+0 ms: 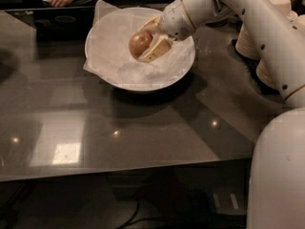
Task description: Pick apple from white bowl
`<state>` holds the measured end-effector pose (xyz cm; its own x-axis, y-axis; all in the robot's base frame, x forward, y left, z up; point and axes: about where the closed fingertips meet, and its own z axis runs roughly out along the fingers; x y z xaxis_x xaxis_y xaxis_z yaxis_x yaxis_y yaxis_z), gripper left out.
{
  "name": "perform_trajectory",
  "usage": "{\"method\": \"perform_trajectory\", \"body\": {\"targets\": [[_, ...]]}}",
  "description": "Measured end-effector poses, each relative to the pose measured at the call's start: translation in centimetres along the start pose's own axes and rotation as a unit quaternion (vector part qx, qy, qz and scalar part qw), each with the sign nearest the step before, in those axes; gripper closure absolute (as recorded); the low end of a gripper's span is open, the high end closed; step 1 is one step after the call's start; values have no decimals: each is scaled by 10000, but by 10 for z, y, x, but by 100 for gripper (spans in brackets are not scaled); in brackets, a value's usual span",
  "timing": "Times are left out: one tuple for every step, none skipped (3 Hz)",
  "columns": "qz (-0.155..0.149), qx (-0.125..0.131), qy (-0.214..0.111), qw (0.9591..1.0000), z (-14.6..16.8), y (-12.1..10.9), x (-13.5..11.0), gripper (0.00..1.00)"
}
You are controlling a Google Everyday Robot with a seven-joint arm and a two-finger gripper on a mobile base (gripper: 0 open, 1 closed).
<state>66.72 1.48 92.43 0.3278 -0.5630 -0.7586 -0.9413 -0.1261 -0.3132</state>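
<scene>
Camera view, upper middle: the gripper (150, 39) has its fingers (157, 49) pinching the apple (139, 43) over the white bowl (187, 67). Grab looks done to me, so next up is lifting it clear of the rim.

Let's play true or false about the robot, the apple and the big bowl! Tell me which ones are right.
1. The gripper holds the apple between its fingers. True.
2. The apple is bright green. False: it is yellowish-tan with a reddish-brown blush.
3. The white bowl stands on the floor. False: it stands on the dark glossy table.
4. Crinkled white paper lines the bowl, with a corner sticking up over the rim. True.
5. The apple is over the bowl. True.
</scene>
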Motion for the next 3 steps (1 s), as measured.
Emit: {"method": "perform_trajectory", "body": {"targets": [[-13,204,-67,9998,-27,10,-7,100],[-120,537,-32,9985,-82,41,-26,100],[-119,546,-27,9984,-83,41,-26,100]]}}
